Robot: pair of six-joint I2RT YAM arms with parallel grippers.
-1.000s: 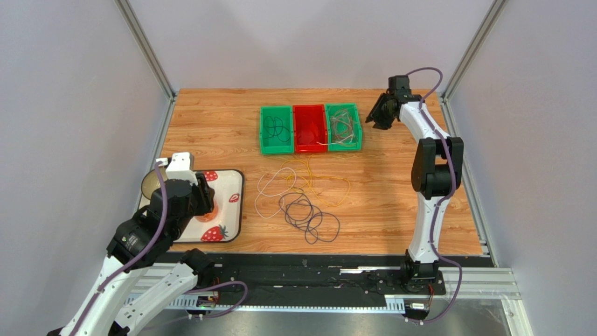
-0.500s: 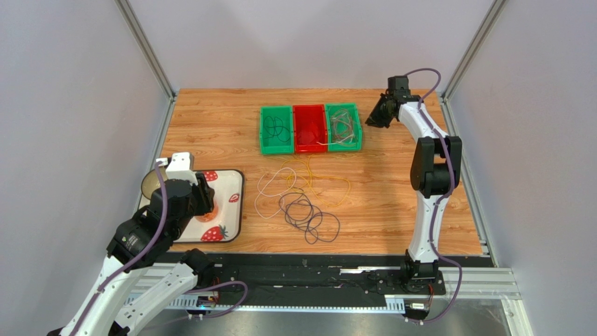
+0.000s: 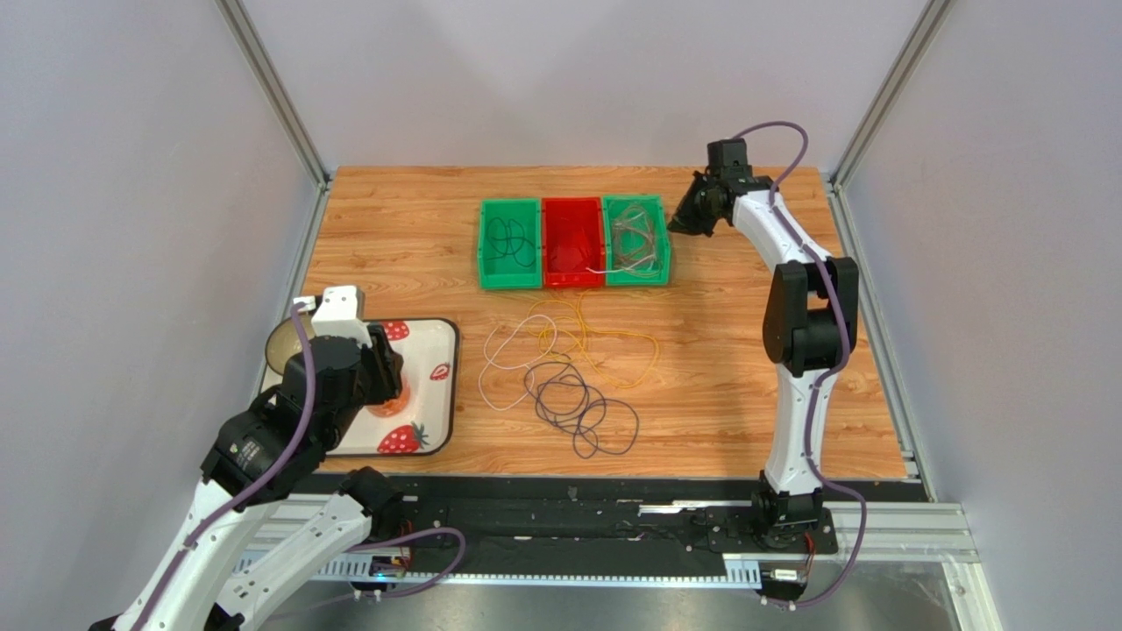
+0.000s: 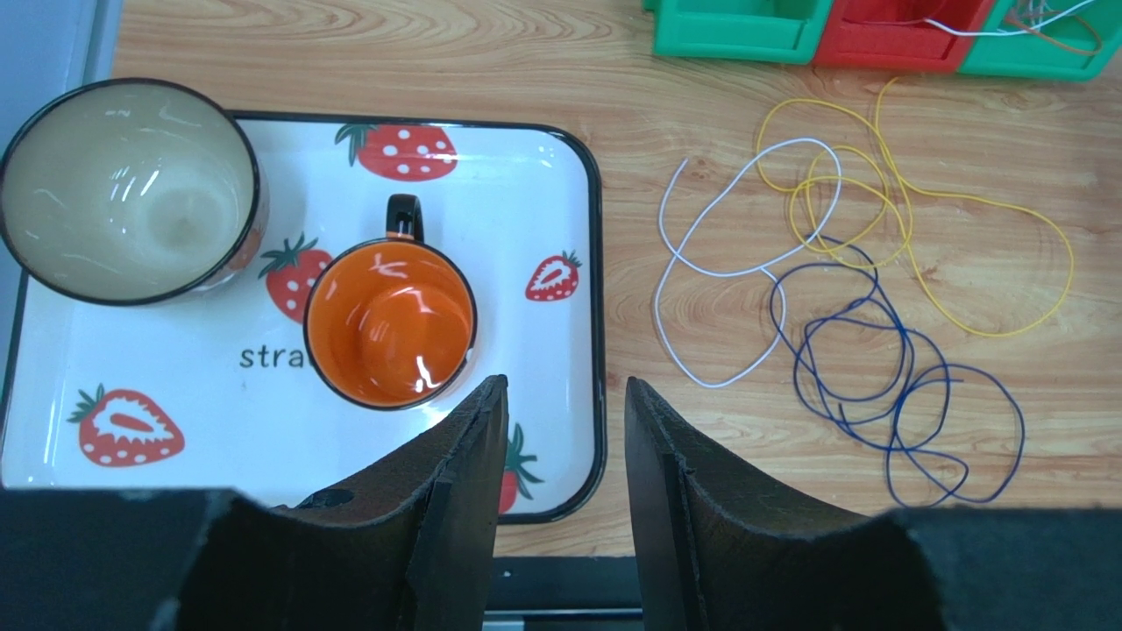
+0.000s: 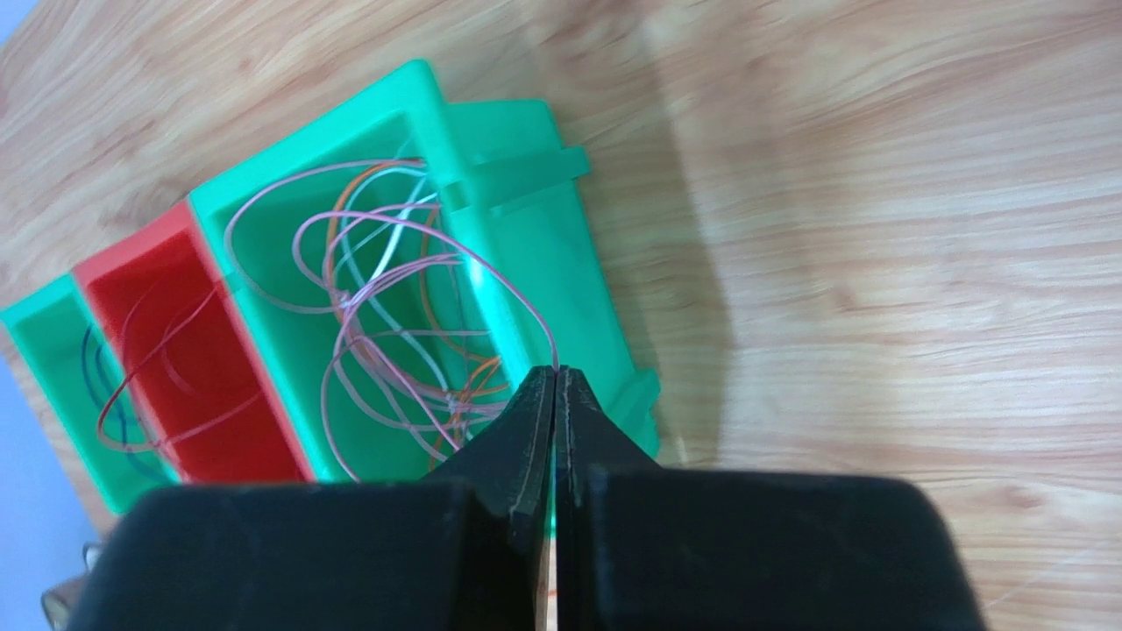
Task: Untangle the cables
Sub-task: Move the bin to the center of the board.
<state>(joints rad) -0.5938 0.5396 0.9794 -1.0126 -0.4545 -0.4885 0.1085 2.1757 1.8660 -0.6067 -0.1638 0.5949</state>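
Cables [image 3: 564,379] loose on wooden surface [image 3: 395,224], centre of top view; more in the bins above.

Heap: white loop at left, yellow at upper right, dark purple coils lowest, all overlapping at the middle. Row of three bins in upper middle of frame: left green bin [image 3: 510,281] with dark coils, red bin [image 3: 573,280] with a reddish loop, right green bin [image 3: 638,279] with pink, white and orange loops. One white strand from red bin over the shared rim into the right one. Right pincer [image 5: 556,375] shut tight at that bin's right-hand end, a pink loop running up to its tips; hold on it not certain. Left pincer [image 4: 564,388] about half open, nothing between the fingers, above middle of strawberry tray [image 4: 560,197] at lower left of top view, well apart from heap. On tray: orange cup [image 4: 390,322], bowl [image 4: 125,191].
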